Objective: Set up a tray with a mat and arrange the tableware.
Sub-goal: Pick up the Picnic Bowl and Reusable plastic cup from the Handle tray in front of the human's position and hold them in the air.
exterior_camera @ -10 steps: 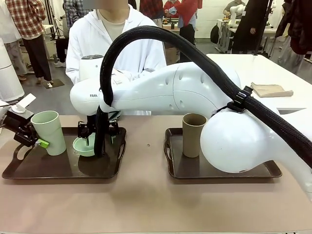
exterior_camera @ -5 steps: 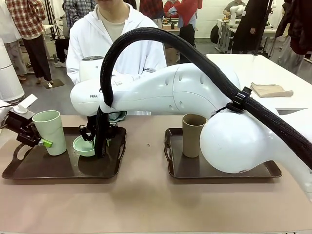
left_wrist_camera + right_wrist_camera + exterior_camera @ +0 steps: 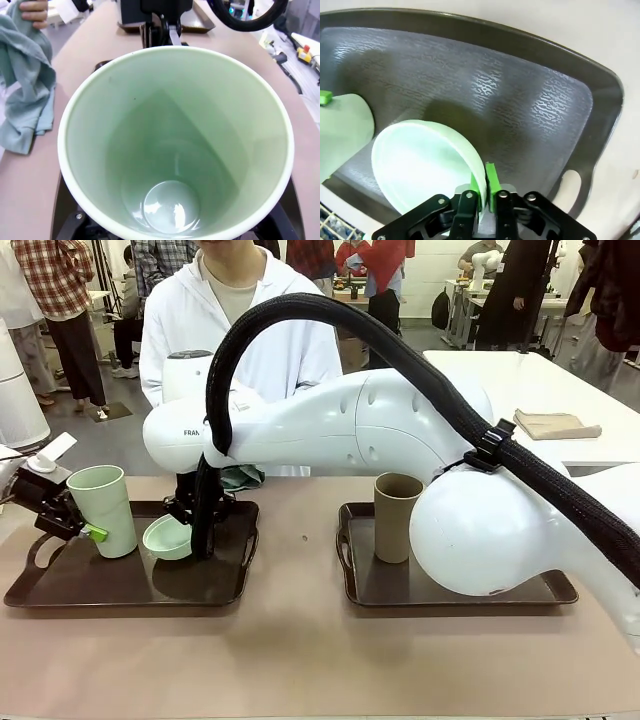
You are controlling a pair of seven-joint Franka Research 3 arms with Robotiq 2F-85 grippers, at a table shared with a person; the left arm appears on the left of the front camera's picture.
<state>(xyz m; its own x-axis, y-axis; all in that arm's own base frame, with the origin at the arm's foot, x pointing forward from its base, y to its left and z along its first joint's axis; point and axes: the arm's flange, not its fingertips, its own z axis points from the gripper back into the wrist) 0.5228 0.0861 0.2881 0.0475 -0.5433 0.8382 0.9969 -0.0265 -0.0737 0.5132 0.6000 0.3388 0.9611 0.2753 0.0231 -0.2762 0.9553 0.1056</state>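
The table was covered in a dull pinkish-tan surface (image 3: 300, 660), and two dark brown handled trays sat on it side by side but apart. The left gripper (image 3: 78, 527) was closed around the pale green tumbler (image 3: 102, 508) over the left tray's (image 3: 90, 590) left end. One green pad (image 3: 95, 534) was pressed to the tumbler's wall low down, and the tumbler leaned slightly. The pictures could not settle whether its base rested on the tray. From the left wrist view its inside was bare.

The right arm reached across to the same tray. The right gripper (image 3: 483, 189) was pinched shut on the rim of the mint green bowl (image 3: 417, 162), one finger inside and one outside. The bowl was tipped up on that edge, just beside the tumbler – over the tray's textured floor. The brown tumbler (image 3: 397, 517) stood upright at the left end of the right tray (image 3: 470, 592).

Across the table a person in a white coat (image 3: 245, 325) stood close – a hand (image 3: 34, 9) gripped a pale blue-green cloth (image 3: 22, 107) lying on the tan surface. Behind them were other people and a white table (image 3: 500, 375) bearing a folded beige cloth (image 3: 555, 425).
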